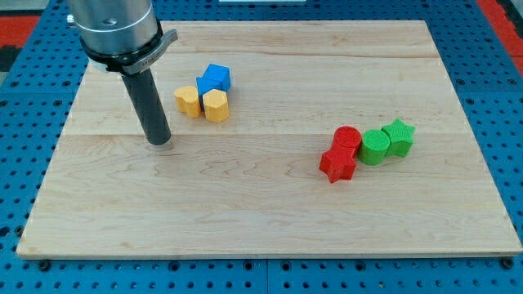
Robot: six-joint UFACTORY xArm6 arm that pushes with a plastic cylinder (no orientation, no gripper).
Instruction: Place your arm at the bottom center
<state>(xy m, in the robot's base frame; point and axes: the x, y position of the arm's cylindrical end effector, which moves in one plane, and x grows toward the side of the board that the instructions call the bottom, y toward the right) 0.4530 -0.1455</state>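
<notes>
My tip (159, 141) rests on the wooden board (245, 204) in its left half, a little above mid-height. It stands to the lower left of a cluster of blocks: a blue cube (218, 77), another blue block (204, 85) behind two yellow blocks, one on the left (188, 101) and a yellow hexagonal one (216, 105). The tip touches none of them. On the right are a red cylinder (348, 138), a red star-shaped block (337, 165), a green cylinder (375, 147) and a green star-shaped block (399, 136), grouped close together.
The arm's metal body (114, 28) hangs over the board's upper left corner. Blue perforated table (498, 98) surrounds the board on all sides.
</notes>
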